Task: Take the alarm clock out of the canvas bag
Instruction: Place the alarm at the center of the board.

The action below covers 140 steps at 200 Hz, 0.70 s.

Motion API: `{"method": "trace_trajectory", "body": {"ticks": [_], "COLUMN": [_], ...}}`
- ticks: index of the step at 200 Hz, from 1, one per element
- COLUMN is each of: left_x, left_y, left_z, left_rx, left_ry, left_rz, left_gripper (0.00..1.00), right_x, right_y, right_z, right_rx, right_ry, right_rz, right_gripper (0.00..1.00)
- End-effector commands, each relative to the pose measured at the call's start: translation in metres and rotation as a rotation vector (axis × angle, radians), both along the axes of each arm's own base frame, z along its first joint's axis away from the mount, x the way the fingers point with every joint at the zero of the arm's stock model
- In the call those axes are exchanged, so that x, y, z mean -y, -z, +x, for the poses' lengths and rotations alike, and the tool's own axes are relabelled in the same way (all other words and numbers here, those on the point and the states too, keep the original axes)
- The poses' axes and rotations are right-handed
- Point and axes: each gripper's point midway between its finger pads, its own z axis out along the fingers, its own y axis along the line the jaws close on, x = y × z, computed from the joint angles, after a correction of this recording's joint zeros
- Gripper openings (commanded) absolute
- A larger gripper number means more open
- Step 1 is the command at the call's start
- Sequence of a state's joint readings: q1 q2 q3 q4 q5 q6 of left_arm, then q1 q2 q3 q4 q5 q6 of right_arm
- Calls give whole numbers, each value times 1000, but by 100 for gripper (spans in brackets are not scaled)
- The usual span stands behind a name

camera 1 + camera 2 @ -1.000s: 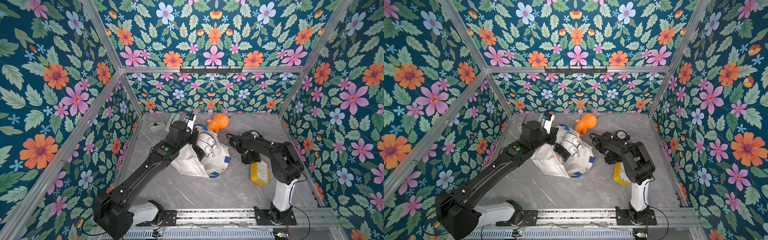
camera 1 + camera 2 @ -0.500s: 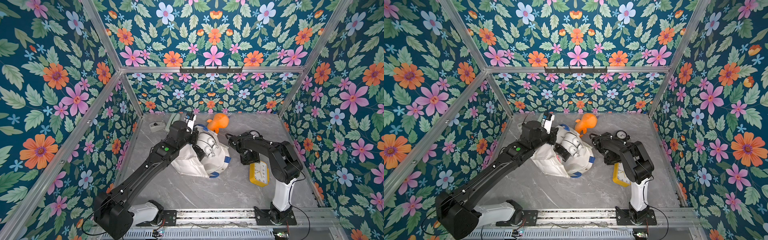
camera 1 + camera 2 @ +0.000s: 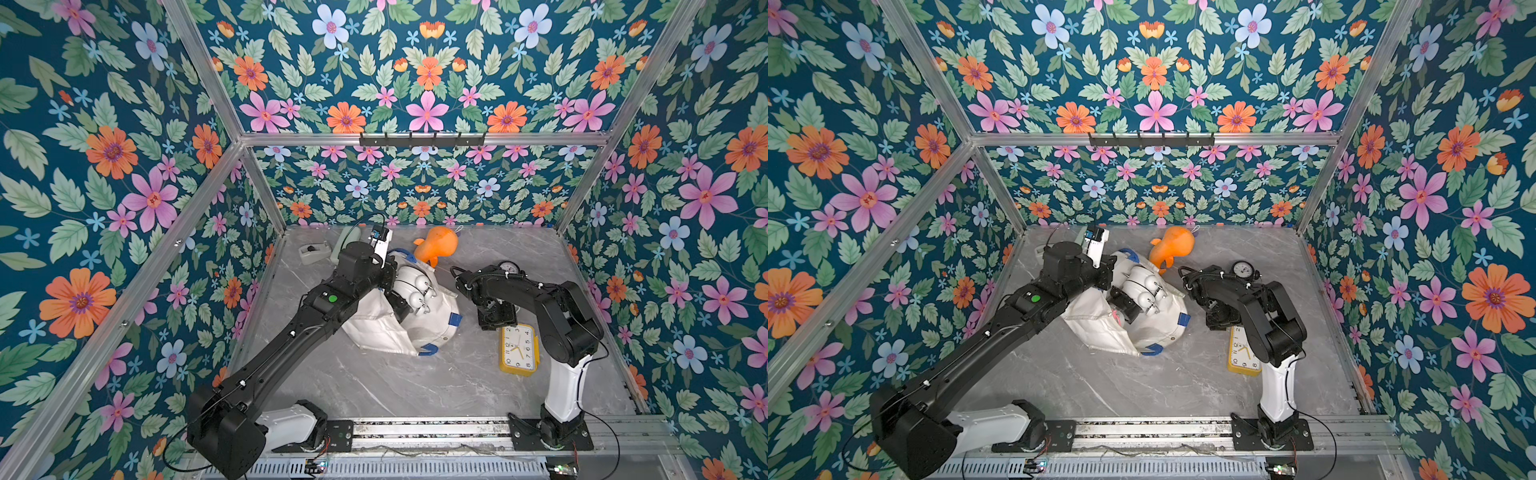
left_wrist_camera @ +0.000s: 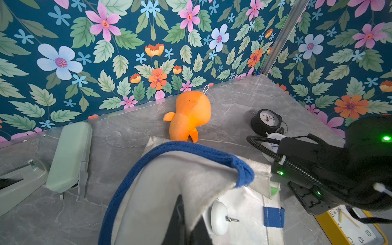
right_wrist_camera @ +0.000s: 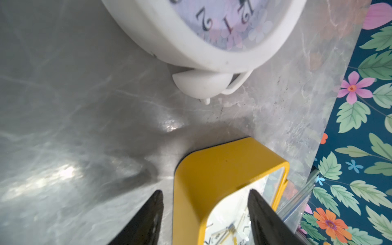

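We see a grey marble table (image 3: 395,386) walled in by flowered paper, with two black robot arms reaching in. The canvas bag (image 3: 382,328), off-white with blue handles, lies slumped at the middle.

The left gripper (image 3: 400,307) is clamped tight on the bag's upper cloth, lifting its edge. In the left wrist view the raised cloth and a blue handle (image 4: 191,150) fill the foreground. Under that lifted edge sits a white twin-bell clock (image 3: 419,285). It seems to rest in the bag's mouth, though we cannot be sure how deep.

The yellow alarm clock (image 3: 518,351) lies face up on the table, outside the bag and to its right, not touching it. The right gripper (image 5: 204,192) hovers at the clock's top end with its jaws spread apart, one finger (image 5: 148,218) clear of the yellow casing.

Near it lies a white round clock (image 5: 212,42). A black clock (image 3: 508,267) and an orange plush toy (image 3: 436,249) sit farther back.
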<state>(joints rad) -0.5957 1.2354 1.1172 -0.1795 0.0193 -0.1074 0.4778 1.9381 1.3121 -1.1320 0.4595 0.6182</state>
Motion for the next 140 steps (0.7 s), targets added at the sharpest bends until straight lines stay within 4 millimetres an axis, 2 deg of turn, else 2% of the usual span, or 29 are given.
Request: {"method": "trace_trajectory", "body": {"ticks": [1,26,54,74,79,110,140], "left_x": [1,2,4,6,6,10,14], "left_y": [-15,-15,-15,-14,-15,-19,-23], "left_z": [2,2,2,2,2,1,-1], "left_rx": [41,41,37,33,35,38,38], "left_ry": [-3,2,12,19,20,39,63], "left_rz": [-36,-39,-45,-47,-49,-64,-86], "left_gripper": [0,0,0,0,0,0,0], "right_x": [-1,-11,-25,-35,-38,-53,-88], "right_y": [-11,-28,-58,-84,-99,-144,-190], "right_z": [-1,4,14,21,22,28,23], "right_rx": [9,61,162,243,288,434,567], "right_ry": [3,-9,-33,-66,-80,-150,-320], "right_rz": [13,89,206,280,311,443,682], "right_gripper": [65,65,65,64,64,63,63]}}
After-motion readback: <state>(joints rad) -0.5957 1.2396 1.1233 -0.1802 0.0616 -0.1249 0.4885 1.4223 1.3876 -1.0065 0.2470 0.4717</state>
